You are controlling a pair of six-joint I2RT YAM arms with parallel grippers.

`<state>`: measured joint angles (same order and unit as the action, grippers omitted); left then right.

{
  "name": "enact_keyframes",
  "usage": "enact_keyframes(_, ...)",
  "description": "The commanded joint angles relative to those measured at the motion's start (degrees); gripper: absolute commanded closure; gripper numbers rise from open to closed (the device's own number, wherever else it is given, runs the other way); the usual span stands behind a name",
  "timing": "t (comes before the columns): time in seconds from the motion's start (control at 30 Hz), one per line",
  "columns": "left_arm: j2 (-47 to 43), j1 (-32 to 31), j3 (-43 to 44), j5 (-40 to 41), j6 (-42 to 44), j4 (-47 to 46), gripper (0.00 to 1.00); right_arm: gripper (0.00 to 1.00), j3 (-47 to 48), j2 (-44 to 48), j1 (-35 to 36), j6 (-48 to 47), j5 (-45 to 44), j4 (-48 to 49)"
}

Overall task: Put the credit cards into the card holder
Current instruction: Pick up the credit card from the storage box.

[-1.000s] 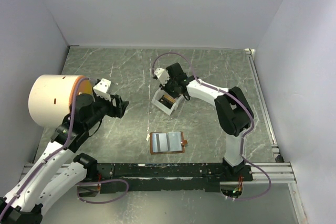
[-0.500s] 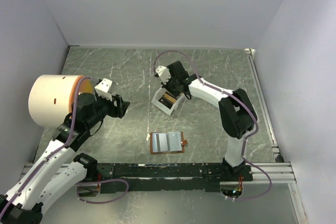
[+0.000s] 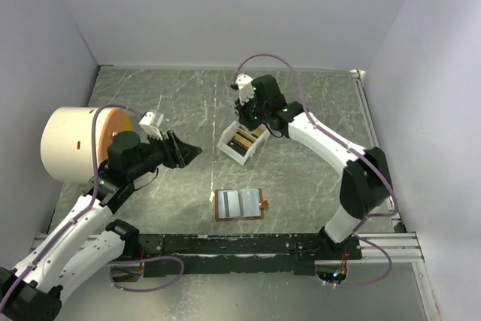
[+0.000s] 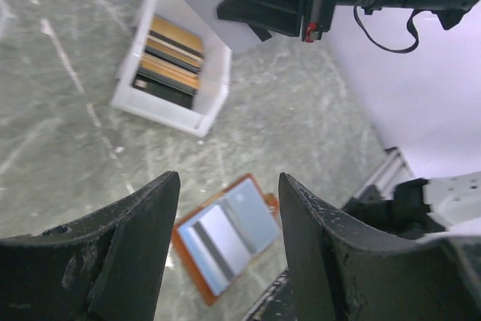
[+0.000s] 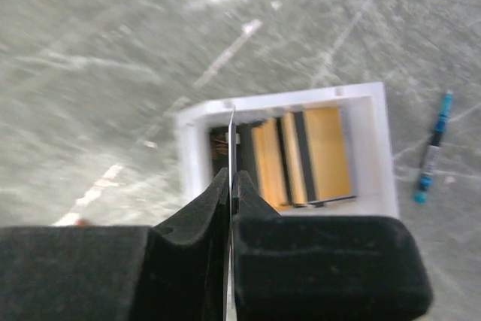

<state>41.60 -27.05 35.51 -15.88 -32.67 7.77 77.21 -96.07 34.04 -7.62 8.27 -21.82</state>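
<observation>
Pale, dark-striped credit card pinched edge-on in right gripper, held just above white plastic box. Gold and dark credit cards standing in rows inside that box. Brown leather card holder lying open on marbled grey-green tabletop, pale inner pockets up, apart from box, nearer arm bases. Left gripper spread wide, holding nothing, hovering above tabletop, facing card holder and box.
</observation>
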Motion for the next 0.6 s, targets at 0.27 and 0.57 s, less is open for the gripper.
enact_keyframes(0.27,-5.0,0.4,-1.4,-7.6,-20.7,-12.9,0.28,1.00,-22.5,24.5,-0.2,56.2,31.6,33.2)
enact_keyframes(0.57,-3.5,0.4,-5.6,-12.0,-30.9,-28.7,0.29,1.00,-35.0,27.8,0.0,82.3,37.6,65.0)
